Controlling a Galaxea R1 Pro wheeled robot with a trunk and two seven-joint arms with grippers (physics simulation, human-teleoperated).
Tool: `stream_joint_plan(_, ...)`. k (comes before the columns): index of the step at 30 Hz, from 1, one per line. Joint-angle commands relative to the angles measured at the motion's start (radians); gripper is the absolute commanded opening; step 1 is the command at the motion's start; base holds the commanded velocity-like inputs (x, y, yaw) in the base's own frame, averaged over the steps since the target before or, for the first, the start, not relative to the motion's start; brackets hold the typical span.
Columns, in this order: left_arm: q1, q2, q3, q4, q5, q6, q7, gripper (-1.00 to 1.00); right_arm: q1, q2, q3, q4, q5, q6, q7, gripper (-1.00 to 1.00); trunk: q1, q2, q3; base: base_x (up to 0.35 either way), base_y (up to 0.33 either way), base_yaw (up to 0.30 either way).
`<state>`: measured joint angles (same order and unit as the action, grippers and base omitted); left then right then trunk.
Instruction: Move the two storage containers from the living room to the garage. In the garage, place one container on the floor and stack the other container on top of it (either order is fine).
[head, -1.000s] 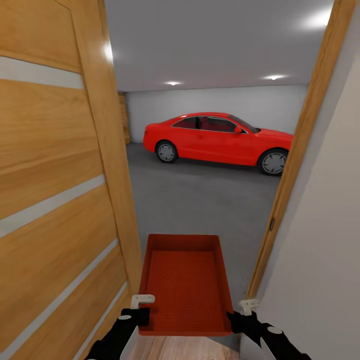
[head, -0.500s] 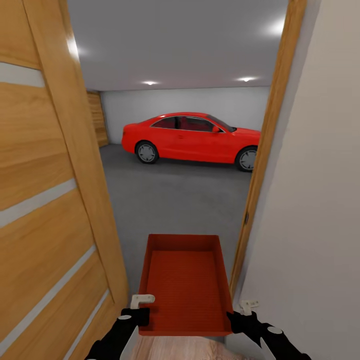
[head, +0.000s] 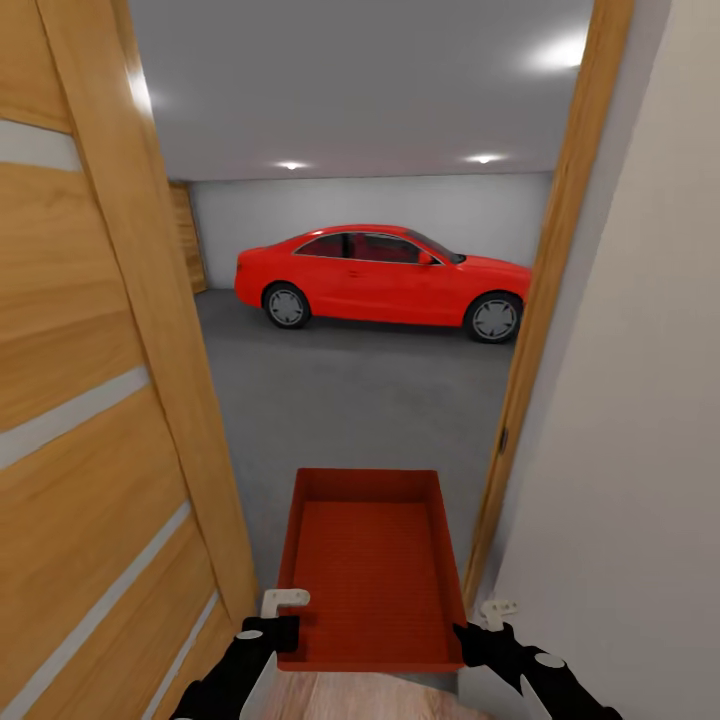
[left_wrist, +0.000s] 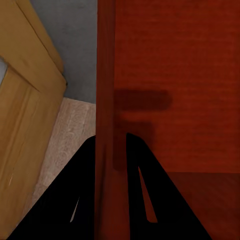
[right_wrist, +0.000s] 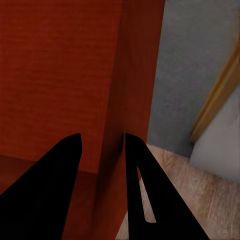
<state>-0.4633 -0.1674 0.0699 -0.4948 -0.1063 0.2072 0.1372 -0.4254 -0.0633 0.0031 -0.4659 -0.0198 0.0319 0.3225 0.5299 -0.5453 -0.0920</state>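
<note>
Lidless orange-red rectangular storage container, held at the garage threshold, its 2 side walls pinched by left gripper and right gripper; best carried level, centred between wooden slat door and door frame.

One storage container, one red car (two pincers).

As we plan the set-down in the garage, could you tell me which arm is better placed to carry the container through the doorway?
Neither alone: the left gripper and right gripper each clamp a side wall of the storage container, so both should carry it on.
</note>
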Motion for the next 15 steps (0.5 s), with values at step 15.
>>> stream_joint_plan(15,-0.002,-0.001,0.057,-0.041,-0.015,0.008,0.002,-1.00,0.001,-0.001,0.009,-0.002,0.012,0.003,0.001,-1.00,0.001,-0.002,-0.002,0.125,0.184,0.000)
